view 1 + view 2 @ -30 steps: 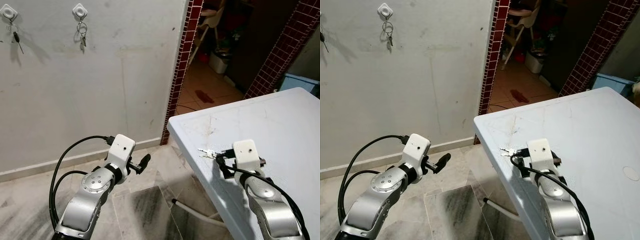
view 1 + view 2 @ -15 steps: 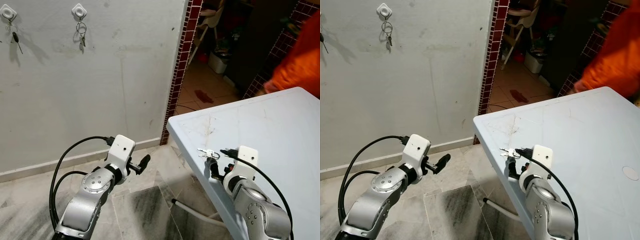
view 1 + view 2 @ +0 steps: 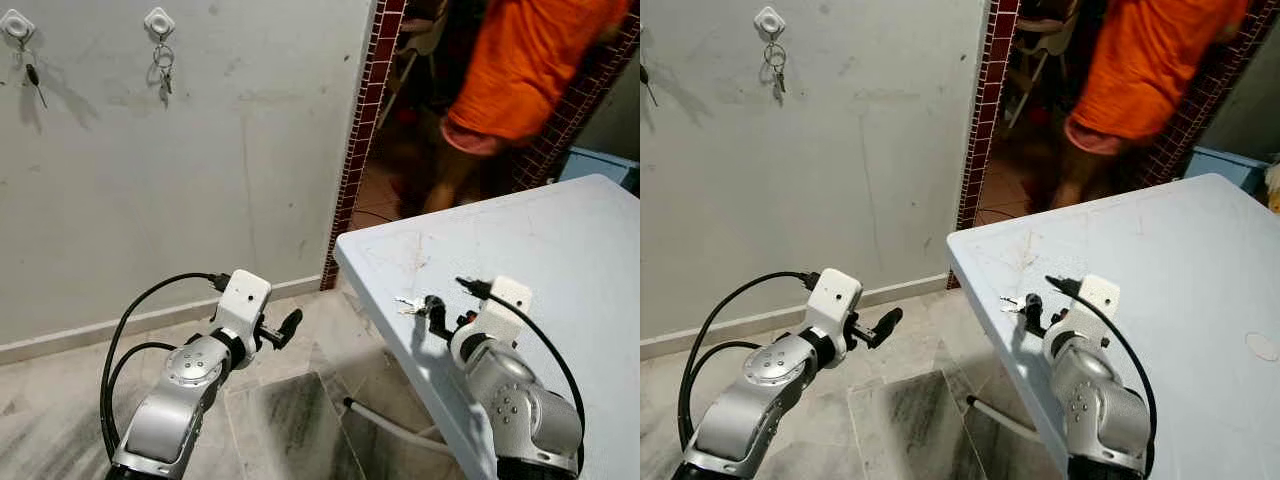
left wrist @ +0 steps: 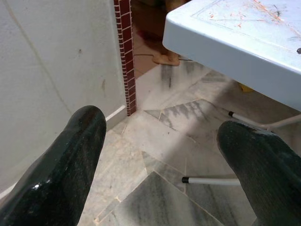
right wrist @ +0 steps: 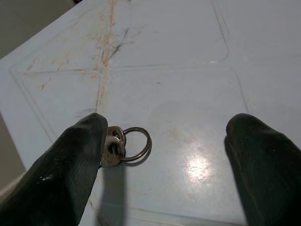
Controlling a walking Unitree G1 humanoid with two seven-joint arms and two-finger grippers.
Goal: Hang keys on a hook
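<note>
From the left eye view, the keys [image 3: 411, 304] lie flat on the pale blue surface [image 3: 560, 250], close to its far-left corner, and the right tool [image 3: 436, 315] hovers just beside them with its black fingers spread and nothing in them. The left tool [image 3: 285, 326] hangs out over the marble floor [image 3: 290, 410], well apart from the surface, likewise released. On the grey wall [image 3: 200, 150] are two white hooks: the left hook [image 3: 17, 25] carries a small dark key, the other hook [image 3: 159, 21] a ring with keys. A red-tiled door edge [image 3: 362, 130] stands between wall and surface, and a blurred person in an orange top [image 3: 520, 60] stands in the doorway behind the surface. In the right eye view a blue bin [image 3: 1225, 165] sits beyond the surface's far edge. The left wrist view shows its two fingers [image 4: 61, 165] wide apart above the floor, with the surface's corner, a white leg bar [image 4: 211, 181] beneath it, and the tiled edge ahead. In the right wrist view the key ring [image 5: 134, 144] rests on the scratched surface, touching or just beside one finger [image 5: 70, 165]; the other finger is well apart from it.
</note>
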